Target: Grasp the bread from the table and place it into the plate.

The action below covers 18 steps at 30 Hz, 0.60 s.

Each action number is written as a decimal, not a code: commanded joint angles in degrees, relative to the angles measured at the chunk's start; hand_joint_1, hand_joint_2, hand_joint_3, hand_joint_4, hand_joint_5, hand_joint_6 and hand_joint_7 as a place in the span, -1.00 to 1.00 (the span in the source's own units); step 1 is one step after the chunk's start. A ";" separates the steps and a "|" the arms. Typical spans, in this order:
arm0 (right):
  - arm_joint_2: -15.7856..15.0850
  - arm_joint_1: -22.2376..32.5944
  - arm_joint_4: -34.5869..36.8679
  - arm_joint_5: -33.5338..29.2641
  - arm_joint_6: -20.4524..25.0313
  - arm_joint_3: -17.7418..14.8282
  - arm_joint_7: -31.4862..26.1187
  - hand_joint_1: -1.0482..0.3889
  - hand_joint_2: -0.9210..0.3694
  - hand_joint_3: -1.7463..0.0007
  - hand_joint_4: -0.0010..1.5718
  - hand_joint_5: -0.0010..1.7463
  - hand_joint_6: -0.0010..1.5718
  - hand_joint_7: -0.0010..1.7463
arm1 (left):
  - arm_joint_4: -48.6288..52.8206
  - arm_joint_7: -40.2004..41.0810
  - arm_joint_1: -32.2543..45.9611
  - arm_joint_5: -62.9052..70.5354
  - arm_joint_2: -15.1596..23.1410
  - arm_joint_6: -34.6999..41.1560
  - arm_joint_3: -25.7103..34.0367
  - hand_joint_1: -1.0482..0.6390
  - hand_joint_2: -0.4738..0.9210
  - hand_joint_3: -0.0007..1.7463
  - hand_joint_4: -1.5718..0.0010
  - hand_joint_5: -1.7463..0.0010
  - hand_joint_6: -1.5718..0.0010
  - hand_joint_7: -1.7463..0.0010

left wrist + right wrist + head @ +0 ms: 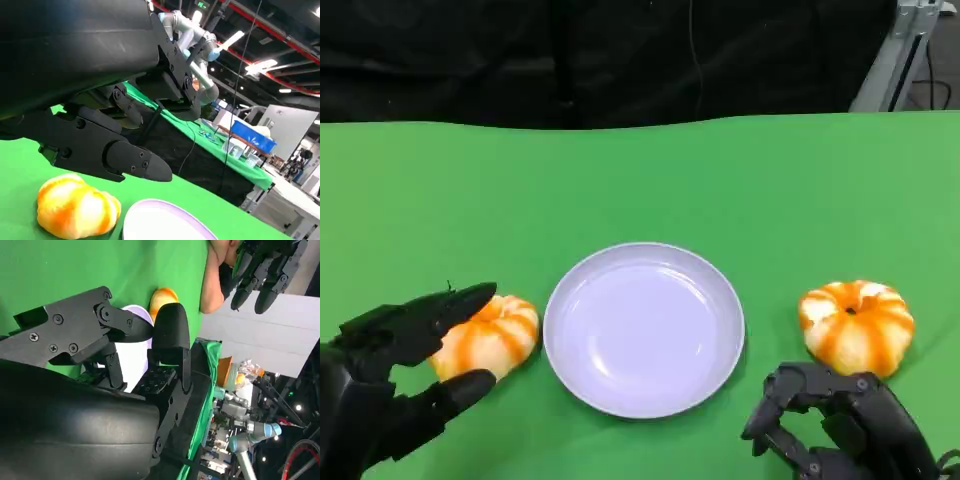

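Left hand (pixel 405 375) fingers bracketing bread (pixel 488 335), just beside plate (pixel 643 328) rim.

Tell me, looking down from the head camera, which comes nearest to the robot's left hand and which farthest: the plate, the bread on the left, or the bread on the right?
From the left hand, nearest first:
1. The left bread, right between its fingers at the picture's lower left.
2. The plate, in the middle, beside that bread.
3. The right bread, beyond the plate, by the right hand.
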 commanded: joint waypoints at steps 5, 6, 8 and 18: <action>-0.52 -0.09 -0.25 1.65 0.27 -0.75 0.59 0.34 -0.65 0.10 -0.05 0.74 0.08 0.27 | -0.64 2.89 -0.63 3.41 2.90 2.83 -0.78 -0.25 1.00 -0.98 0.02 0.99 0.11 1.00; -0.52 -0.10 -0.25 1.69 0.27 -0.76 0.65 0.35 -0.65 0.10 -0.05 0.74 0.08 0.27 | -0.68 3.14 -0.60 3.46 3.06 3.02 -0.97 -0.26 1.00 -0.98 0.02 0.99 0.11 1.00; -0.51 -0.10 -0.23 1.78 0.27 -0.78 0.76 0.35 -0.64 0.09 -0.05 0.74 0.08 0.27 | -0.75 3.60 -0.55 3.55 3.35 3.32 -1.31 -0.26 1.00 -0.97 0.03 0.99 0.11 1.00; -0.43 -0.11 -0.22 1.80 0.28 -0.91 0.93 0.35 -0.62 0.06 -0.05 0.74 0.07 0.28 | -0.86 4.82 -0.38 3.38 4.39 4.11 -2.40 -0.26 1.00 -0.97 0.02 1.00 0.11 1.00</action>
